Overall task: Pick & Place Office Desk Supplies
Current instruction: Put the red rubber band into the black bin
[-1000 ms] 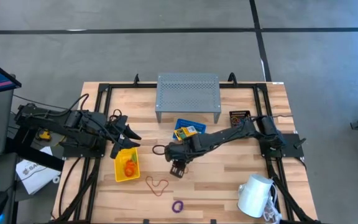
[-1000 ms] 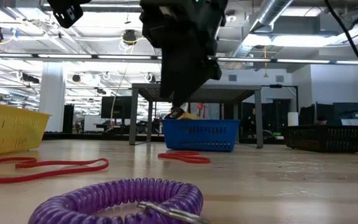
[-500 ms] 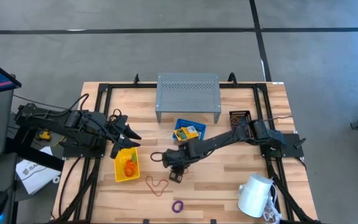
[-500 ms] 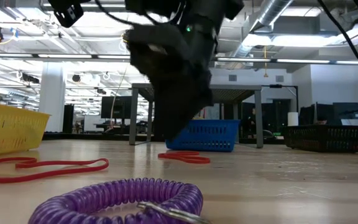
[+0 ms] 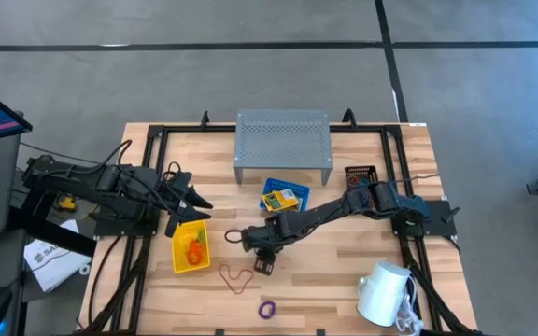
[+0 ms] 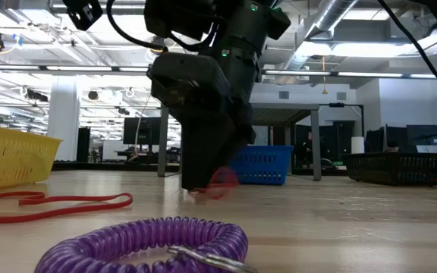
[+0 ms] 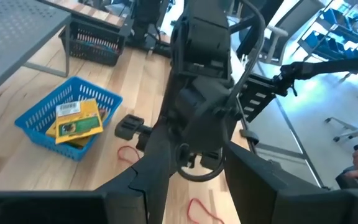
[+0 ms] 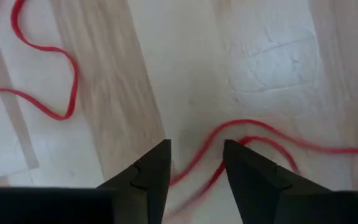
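The right arm stretches low across the table toward its middle, its right gripper (image 8: 194,165) tipped down at the boards with fingers (image 8: 148,174) apart, while the left arm waits folded near the table's left edge, its left gripper (image 5: 192,203) spread open.

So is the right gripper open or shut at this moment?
Open. In its own wrist view the right gripper has its two dark fingers apart, with a red loop on the table running into the gap; no grip shows yet.
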